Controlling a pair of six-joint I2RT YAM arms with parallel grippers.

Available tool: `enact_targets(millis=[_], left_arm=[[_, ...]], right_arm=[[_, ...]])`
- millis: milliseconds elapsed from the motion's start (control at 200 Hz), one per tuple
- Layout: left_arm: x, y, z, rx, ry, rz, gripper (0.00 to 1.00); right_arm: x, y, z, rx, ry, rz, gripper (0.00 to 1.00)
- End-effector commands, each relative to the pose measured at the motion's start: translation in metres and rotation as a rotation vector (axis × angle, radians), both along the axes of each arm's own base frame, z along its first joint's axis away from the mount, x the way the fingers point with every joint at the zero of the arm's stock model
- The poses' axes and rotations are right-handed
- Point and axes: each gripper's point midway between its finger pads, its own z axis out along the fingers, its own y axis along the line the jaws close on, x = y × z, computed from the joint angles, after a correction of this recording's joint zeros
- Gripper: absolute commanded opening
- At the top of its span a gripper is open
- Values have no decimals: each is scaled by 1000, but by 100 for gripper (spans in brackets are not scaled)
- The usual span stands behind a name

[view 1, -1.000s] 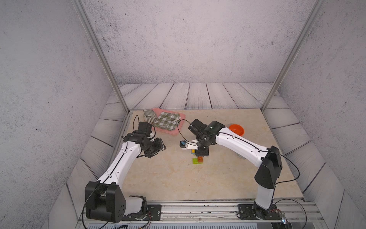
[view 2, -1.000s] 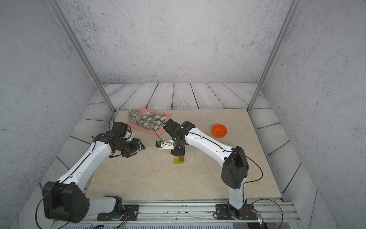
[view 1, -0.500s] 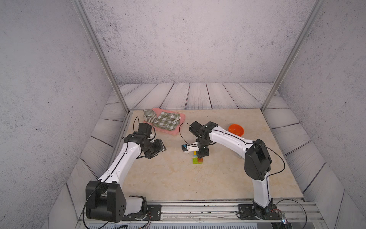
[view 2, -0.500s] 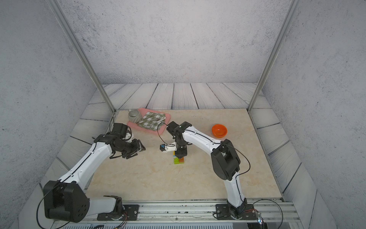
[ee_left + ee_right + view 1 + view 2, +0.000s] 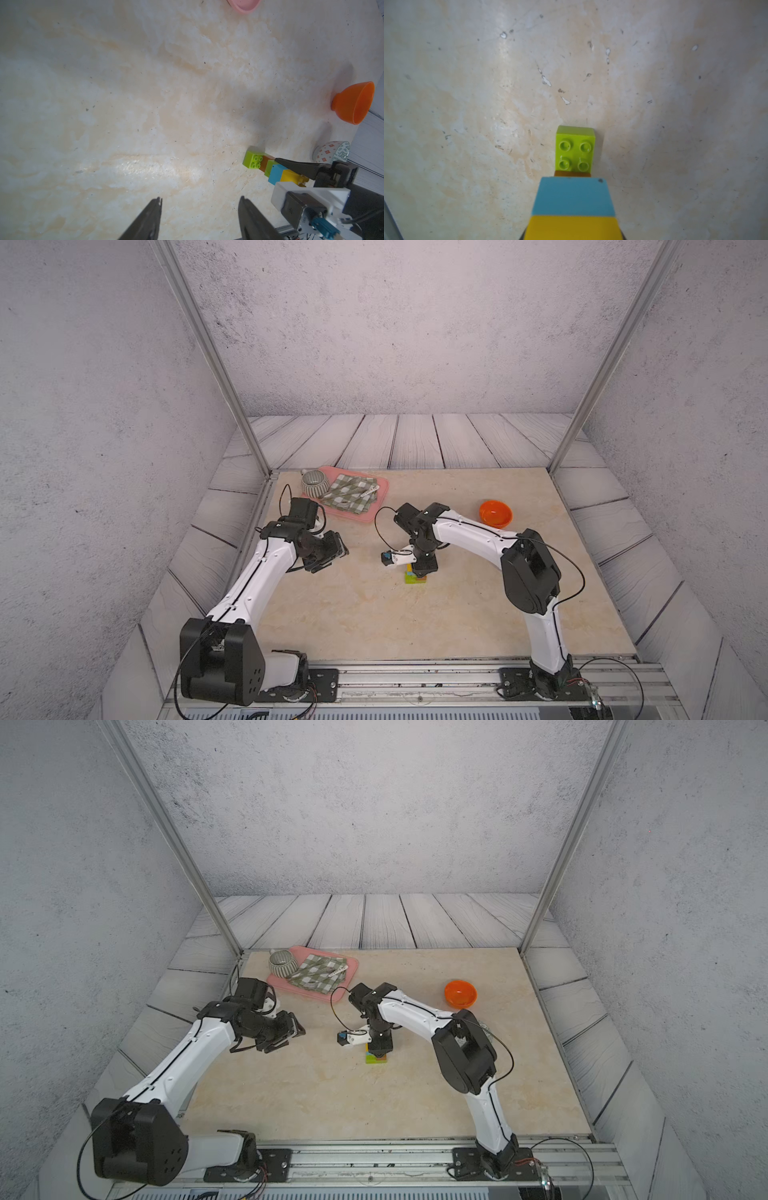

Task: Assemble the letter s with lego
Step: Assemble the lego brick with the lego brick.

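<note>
Rough grey walls close the room on three sides, with pale wooden planks at their foot and slanted metal posts at the table's far corners. The table is beige and marble-like, and the right wrist view shows it scuffed and speckled. A metal rail along its near edge carries both arms.

At the far left lies a pink tray. It holds a striped grey bowl and a folded green checked cloth with a white thing on it, too small to name. An orange bowl sits upright at the far right.

The brick stack stands near the table's middle, under the right arm's tip. Both top views show little more than its lime foot.

The left wrist view shows the whole zigzag: a long lime brick on the table, then brown, green, blue and yellow. There one finger of the right pincer lies along the stack's far side, though whether the pincer touches the stack cannot be told. That view also shows a small patterned bowl nearer than the orange one.

The right wrist view looks straight down the stack, and the yellow brick hides that pincer.

The left pincer hangs over bare table well left of the stack, spread and holding nothing.
</note>
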Motion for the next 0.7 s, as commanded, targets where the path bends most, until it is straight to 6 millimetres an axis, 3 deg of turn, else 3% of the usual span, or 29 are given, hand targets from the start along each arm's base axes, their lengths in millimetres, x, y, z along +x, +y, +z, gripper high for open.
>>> enact_targets(millis=[0, 450, 696], left_arm=[[-2, 2, -3, 3, 16, -5, 64], [-2, 3, 0, 4, 11, -3, 64], [-2, 4, -1, 5, 13, 0, 64]], right_arm=[[5, -2, -9, -36, -27, -1, 20], [9, 3, -4, -35, -45, -30, 21], [7, -1, -19, -74, -22, -38, 20]])
